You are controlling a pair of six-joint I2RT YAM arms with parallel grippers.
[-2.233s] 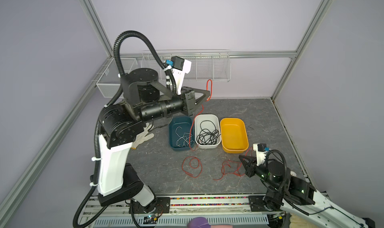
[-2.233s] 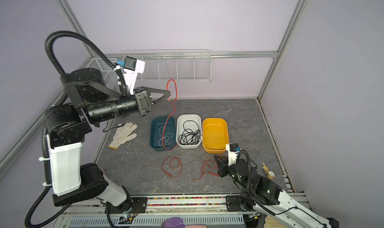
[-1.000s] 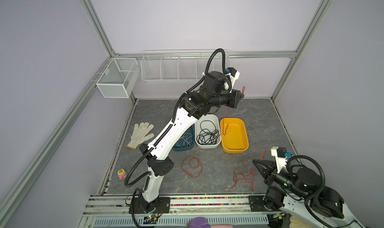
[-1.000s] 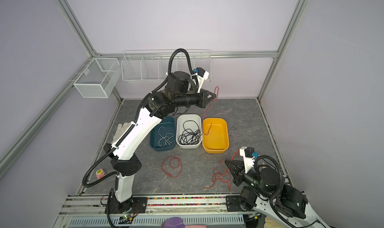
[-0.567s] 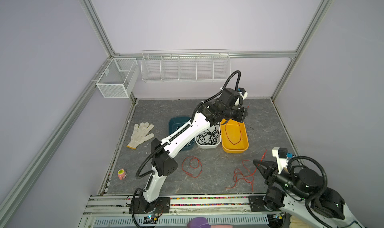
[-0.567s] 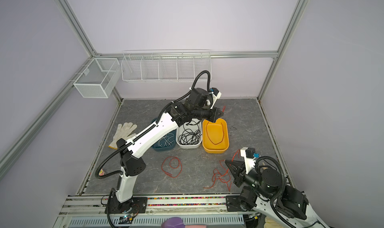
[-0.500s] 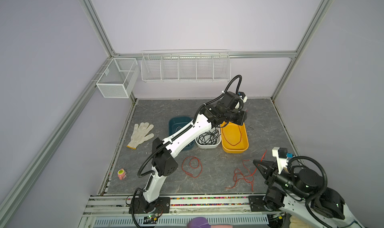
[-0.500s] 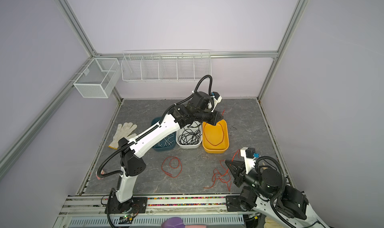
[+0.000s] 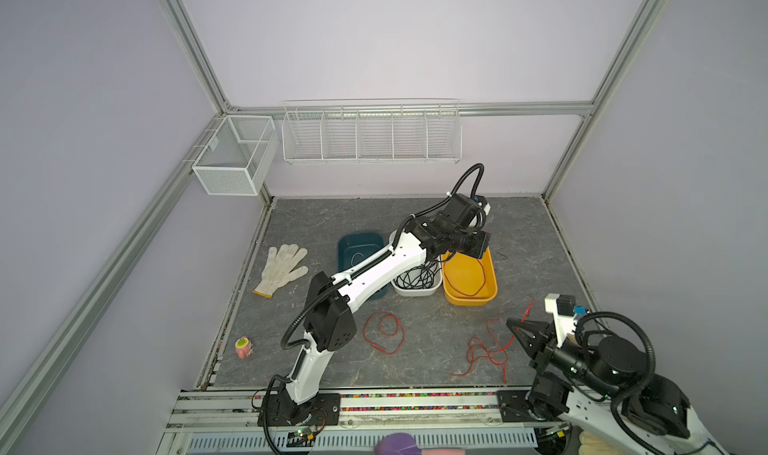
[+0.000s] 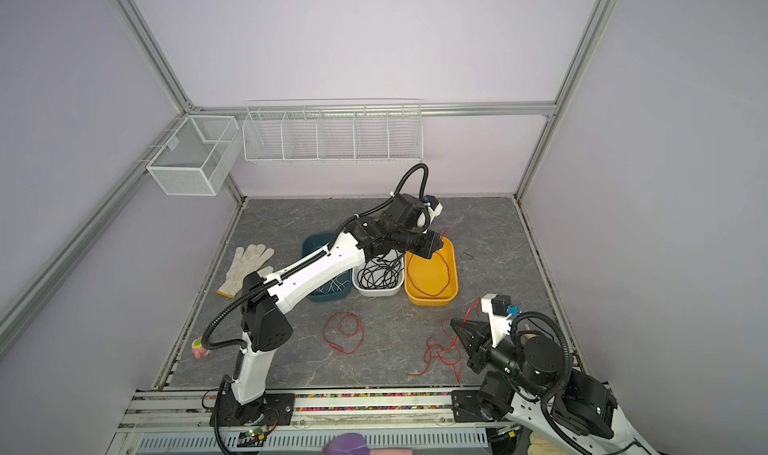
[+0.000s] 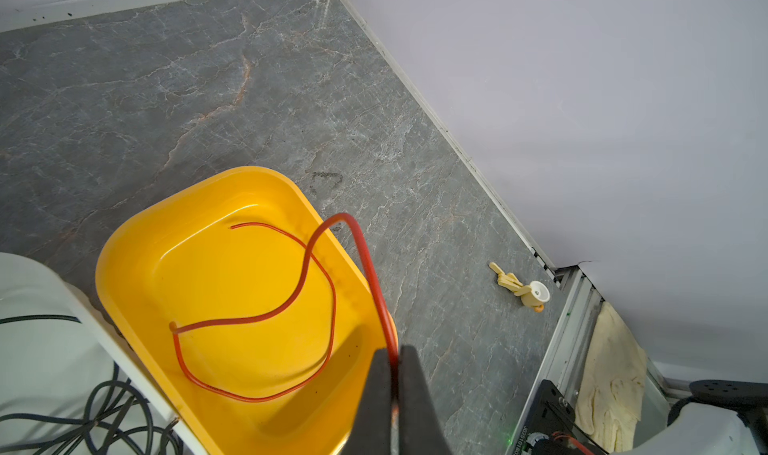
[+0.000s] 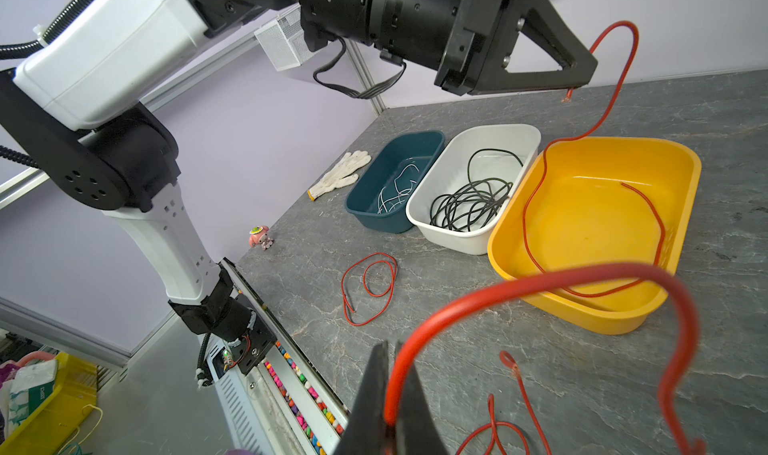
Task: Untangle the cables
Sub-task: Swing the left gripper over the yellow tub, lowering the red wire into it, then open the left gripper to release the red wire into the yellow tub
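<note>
The left hand (image 11: pixel 394 355) is closed on a red cable (image 11: pixel 376 291), which is pinched between its fingertips. It hangs above the far end of the yellow tub (image 11: pixel 228 274). From the hand the cable arches up, drops inside the tub wall and lies in 1 wide loop on the tub floor, below and ahead of the hand. Under this hand's forearm sit the white tub (image 12: pixel 457 241) with black cables (image 12: pixel 469 203) coiled in it, and past that the blue tub (image 12: pixel 386 220) with white cables (image 12: pixel 395 199). The 3 tubs stand side by side, touching. The right hand (image 12: pixel 392 349) is well apart from the left one, held high near the front edge of the worktop (image 9: pixel 332 224). It is closed on a 2nd red cable (image 12: pixel 540 280), which curves up out of the hand and bends back down. A red tangle (image 9: pixel 486 351) lies on the worktop just ahead of this hand; I cannot tell whether the held cable is knotted into it. To this hand's left a separate red loop (image 9: pixel 384 332) lies flat, apart from the tangle.
</note>
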